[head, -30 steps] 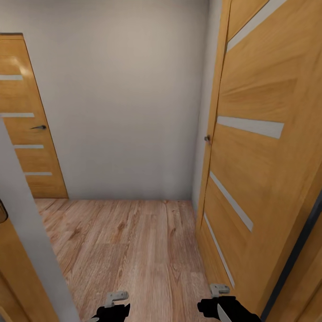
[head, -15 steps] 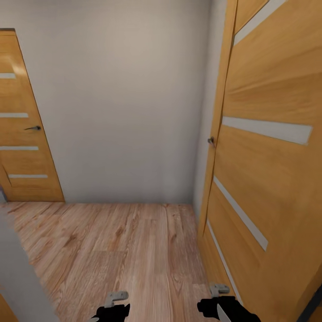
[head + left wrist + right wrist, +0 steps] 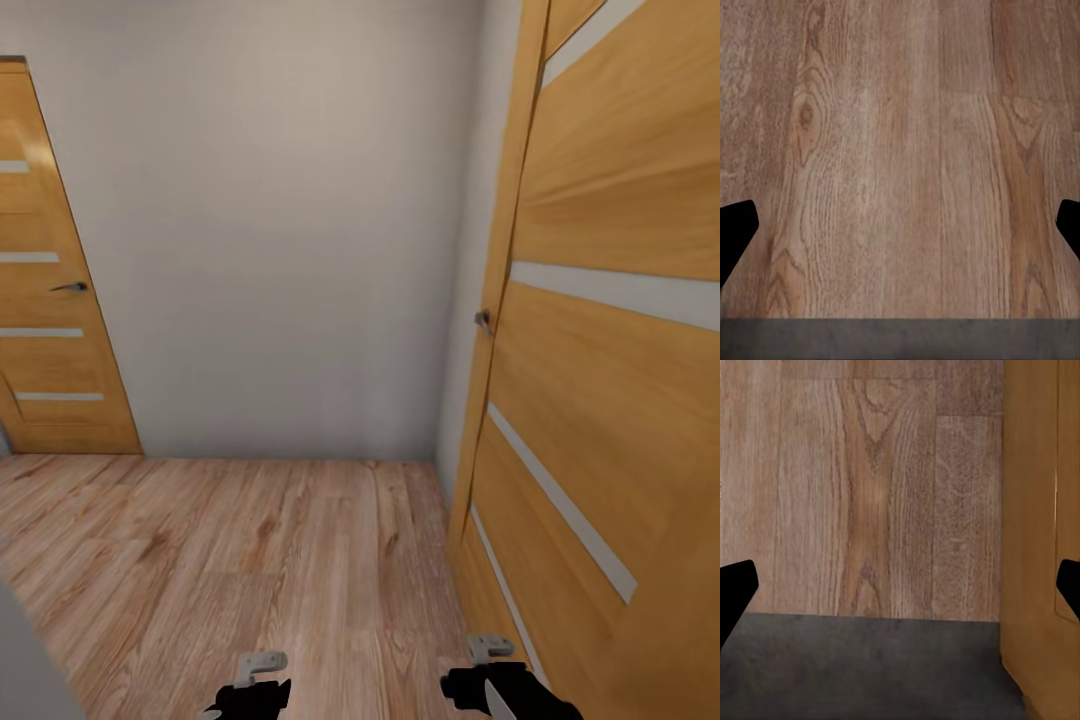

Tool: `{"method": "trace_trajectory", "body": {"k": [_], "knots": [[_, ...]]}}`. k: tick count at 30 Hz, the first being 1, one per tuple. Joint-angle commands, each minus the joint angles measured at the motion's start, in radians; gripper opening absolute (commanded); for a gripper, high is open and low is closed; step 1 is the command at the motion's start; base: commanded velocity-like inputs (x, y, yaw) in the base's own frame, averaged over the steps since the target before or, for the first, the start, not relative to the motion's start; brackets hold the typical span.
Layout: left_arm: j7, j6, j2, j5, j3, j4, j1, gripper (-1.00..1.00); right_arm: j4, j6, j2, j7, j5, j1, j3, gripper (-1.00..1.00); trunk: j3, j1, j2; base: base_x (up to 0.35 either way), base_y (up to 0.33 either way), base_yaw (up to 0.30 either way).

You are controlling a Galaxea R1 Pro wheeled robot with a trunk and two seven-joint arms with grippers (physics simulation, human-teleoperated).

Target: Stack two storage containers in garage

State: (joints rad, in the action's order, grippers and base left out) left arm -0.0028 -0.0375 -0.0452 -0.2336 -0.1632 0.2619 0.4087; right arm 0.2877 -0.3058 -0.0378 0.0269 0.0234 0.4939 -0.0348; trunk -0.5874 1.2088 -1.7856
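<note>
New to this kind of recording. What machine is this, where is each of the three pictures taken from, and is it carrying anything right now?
This is a simulated wheeled robot with two arms, steered remotely by a person. The large picture comes from a camera on its head, looking forward and down. At the bottom edge you see its left gripper and right gripper, both black. Ahead is a plain pale wall, a light wood-plank floor, a closed wooden door on the left and an open wooden door close by on the right.

The two small pictures come from cameras near each gripper, looking down along the fingers. In both, the black fingertips sit wide apart at the picture's edges with bare planks between them, so both grippers are open and hold nothing. The right wrist view also catches the open door's edge.
</note>
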Motion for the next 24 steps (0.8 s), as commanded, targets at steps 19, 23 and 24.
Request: {"method": "trace_trajectory", "body": {"k": [19, 23, 24], "knots": [[0.0, -0.004, 0.001, -0.01, -0.007, -0.001, 0.001, 1.0, 0.004, -0.006, 0.0, 0.003, 0.003, 0.0, -0.005, 1.0, -0.005, 0.0, 0.0, 0.206, 0.0, 0.047], [0.0, -0.004, 0.0, -0.01, -0.007, -0.001, 0.001, 1.0, 0.004, -0.006, 0.001, 0.004, 0.003, 0.0, -0.005, 1.0, -0.006, 0.0, 0.0, 0.224, 0.0, 0.024], [0.0, -0.004, 0.0, -0.01, -0.007, -0.001, 0.001, 1.0, 0.004, -0.006, 0.001, 0.004, 0.003, 0.0, -0.005, 1.0, -0.006, 0.0, 0.0, 0.254, 0.0, 0.012]]}}
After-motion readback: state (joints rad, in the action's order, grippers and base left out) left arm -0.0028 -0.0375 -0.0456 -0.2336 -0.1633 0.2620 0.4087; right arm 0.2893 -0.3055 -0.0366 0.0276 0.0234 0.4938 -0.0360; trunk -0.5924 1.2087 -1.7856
